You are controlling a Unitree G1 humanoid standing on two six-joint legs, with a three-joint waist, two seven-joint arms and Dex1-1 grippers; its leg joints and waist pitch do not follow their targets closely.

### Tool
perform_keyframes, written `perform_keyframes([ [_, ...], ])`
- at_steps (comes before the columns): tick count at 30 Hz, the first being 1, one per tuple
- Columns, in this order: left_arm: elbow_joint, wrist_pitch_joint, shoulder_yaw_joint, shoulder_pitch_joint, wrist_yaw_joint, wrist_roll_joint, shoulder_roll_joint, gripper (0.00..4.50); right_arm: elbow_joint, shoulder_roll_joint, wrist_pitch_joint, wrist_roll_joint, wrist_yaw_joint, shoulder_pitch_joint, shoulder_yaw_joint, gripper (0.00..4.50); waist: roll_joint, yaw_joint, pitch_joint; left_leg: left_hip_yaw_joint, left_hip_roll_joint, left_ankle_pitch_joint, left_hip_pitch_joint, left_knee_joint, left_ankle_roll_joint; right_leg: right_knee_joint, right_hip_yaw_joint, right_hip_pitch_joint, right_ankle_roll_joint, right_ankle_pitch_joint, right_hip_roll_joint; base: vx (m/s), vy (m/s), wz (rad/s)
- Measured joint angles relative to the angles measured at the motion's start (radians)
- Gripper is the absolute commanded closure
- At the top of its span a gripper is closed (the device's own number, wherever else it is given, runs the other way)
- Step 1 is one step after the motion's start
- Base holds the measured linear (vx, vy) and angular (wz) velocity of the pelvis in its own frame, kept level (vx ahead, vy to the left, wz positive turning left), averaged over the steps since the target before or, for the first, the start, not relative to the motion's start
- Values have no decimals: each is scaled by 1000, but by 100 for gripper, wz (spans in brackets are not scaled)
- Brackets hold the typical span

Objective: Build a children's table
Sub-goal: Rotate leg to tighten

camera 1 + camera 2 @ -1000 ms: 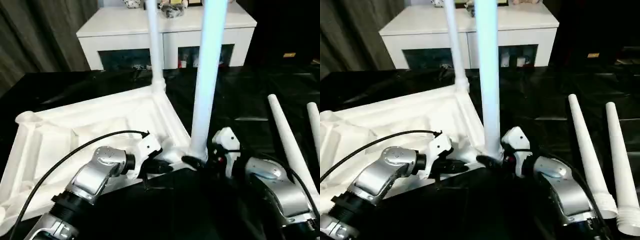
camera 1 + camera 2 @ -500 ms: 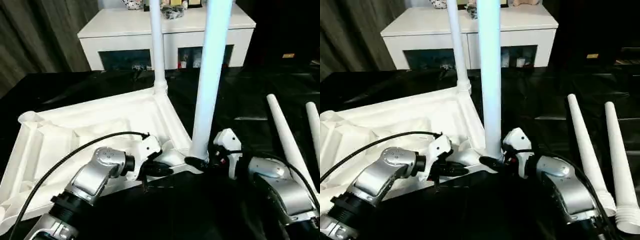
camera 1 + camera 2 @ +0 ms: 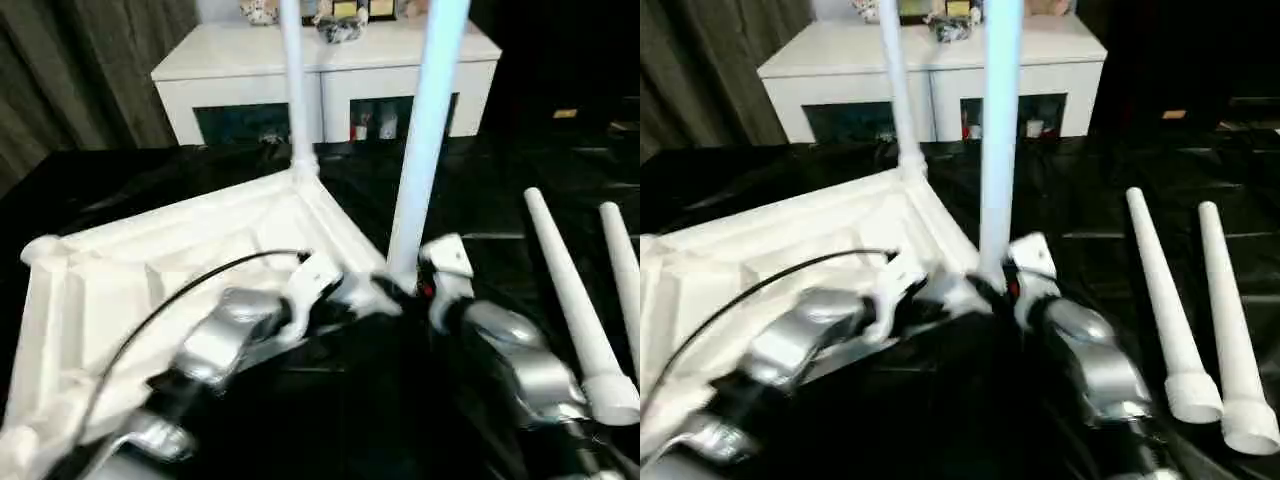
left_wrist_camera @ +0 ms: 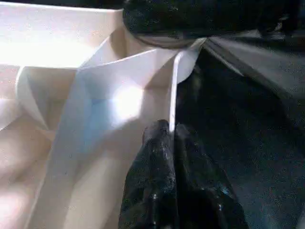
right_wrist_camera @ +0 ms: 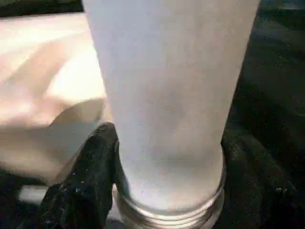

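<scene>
The upturned white tabletop (image 3: 160, 265) is lying ribbed side up on the black table (image 3: 480, 200), spreading toward my left. Two legs are standing in its corners, and the nearer leg (image 3: 425, 130) is rising straight up, its long axis vertical, right in front of my right arm. My right gripper (image 5: 162, 191) is clasping that leg's threaded base, one finger on each side. My left gripper (image 4: 167, 143) is clenching the tabletop's thin rim beside that corner. Two spare legs (image 3: 1190, 300) are lying flat, close side by side to my right.
</scene>
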Motion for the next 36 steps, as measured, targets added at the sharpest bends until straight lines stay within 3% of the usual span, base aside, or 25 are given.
perform_keyframes([
  [4,61,-5,1,-32,78,5,-59,450,33,79,-7,-36,-166,-17,-26,180,1,-1,-1,0,-1,0,5,-4,0,-8,0,6,1,-1,0,0,0,0],
  [7,65,-13,1,-29,83,10,-64,450,52,91,-28,-48,-185,-28,-23,180,2,-5,-1,-1,-3,0,10,-4,0,-9,0,11,3,-2,-2,0,0,0],
  [8,59,-20,1,-23,82,13,-62,450,57,91,-39,-47,-179,-27,-22,180,2,-7,0,-1,-4,0,11,-4,0,-9,1,11,3,-2,-2,0,0,0],
  [10,47,-23,-1,-16,76,14,-55,450,58,89,-52,-46,-165,-25,-24,111,3,-9,0,-1,-4,0,11,-4,0,-9,1,11,3,-2,-2,0,0,0],
  [15,6,-44,0,8,30,10,6,450,60,45,-54,-2,-43,-11,-11,96,2,-27,1,-2,-4,0,9,-8,0,-7,-1,6,3,-2,-1,0,0,0],
  [18,-24,-66,-1,31,-35,3,47,450,52,-15,-58,2,64,-10,20,96,2,-28,1,-2,-2,0,8,-10,0,-6,-3,5,2,-1,-1,0,0,0],
  [24,-106,-93,-21,77,-212,-32,142,450,-20,-187,-74,35,357,25,86,96,3,-7,1,-2,-1,0,4,-10,0,-6,-4,2,0,0,-1,0,0,0],
  [28,-145,-91,-22,98,-287,-59,187,450,-55,-272,-94,47,502,50,120,96,4,5,0,-1,0,2,-5,-8,6,-5,-4,-7,0,-1,-1,0,0,0],
  [36,-154,-83,-22,107,-345,-68,205,450,-60,-320,-120,50,604,50,142,96,3,16,1,-1,1,0,-4,-2,1,0,-3,-6,-3,1,-1,0,0,0],
])
